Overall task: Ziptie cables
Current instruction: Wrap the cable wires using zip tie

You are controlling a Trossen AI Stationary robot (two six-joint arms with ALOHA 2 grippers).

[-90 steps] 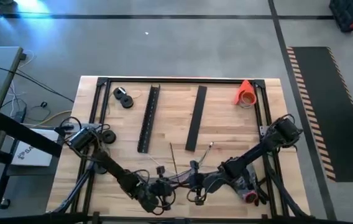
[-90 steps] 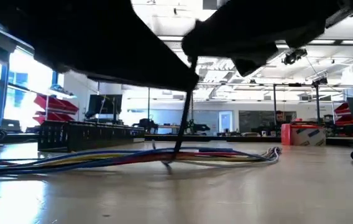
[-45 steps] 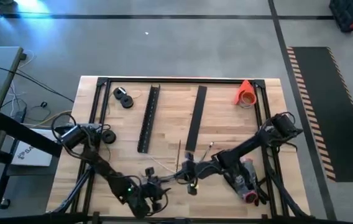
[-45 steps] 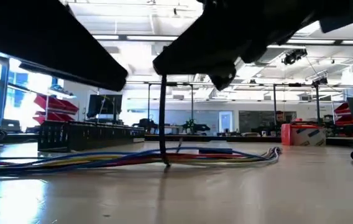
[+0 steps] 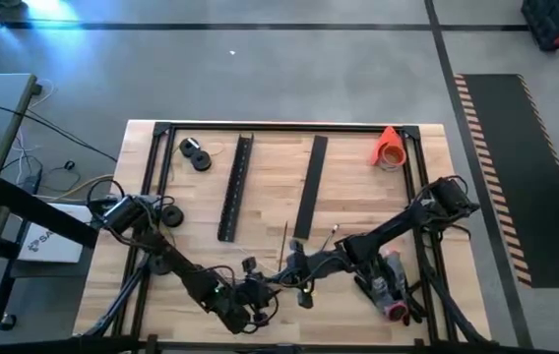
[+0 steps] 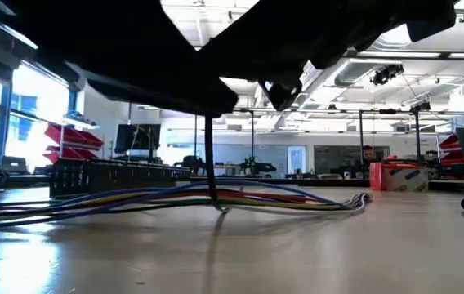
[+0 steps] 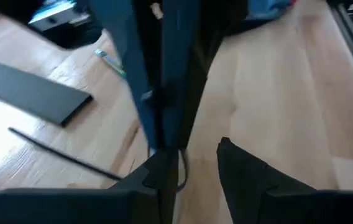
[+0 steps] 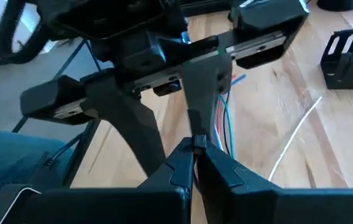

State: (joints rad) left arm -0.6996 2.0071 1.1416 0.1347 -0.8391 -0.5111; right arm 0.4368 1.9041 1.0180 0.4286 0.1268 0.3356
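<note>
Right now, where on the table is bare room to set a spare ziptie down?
Bare wood lies between the two black bars, and between the right bar and the orange tape roll. The near edge is crowded: left gripper, right gripper and the cables meet there.

The cables (image 6: 175, 199) are a loose bundle of thin wires lying flat on the wooden table near its front edge, between the two arms. From the low view they fan out in a long shallow sweep across the tabletop (blue, yellow, red and green strands all visible, plus some grey ones), with the ends gathered toward one side. A thin black ziptie (image 6: 210, 159) stands upright right at the bundle's middle, its lower end touching the wires.
</note>
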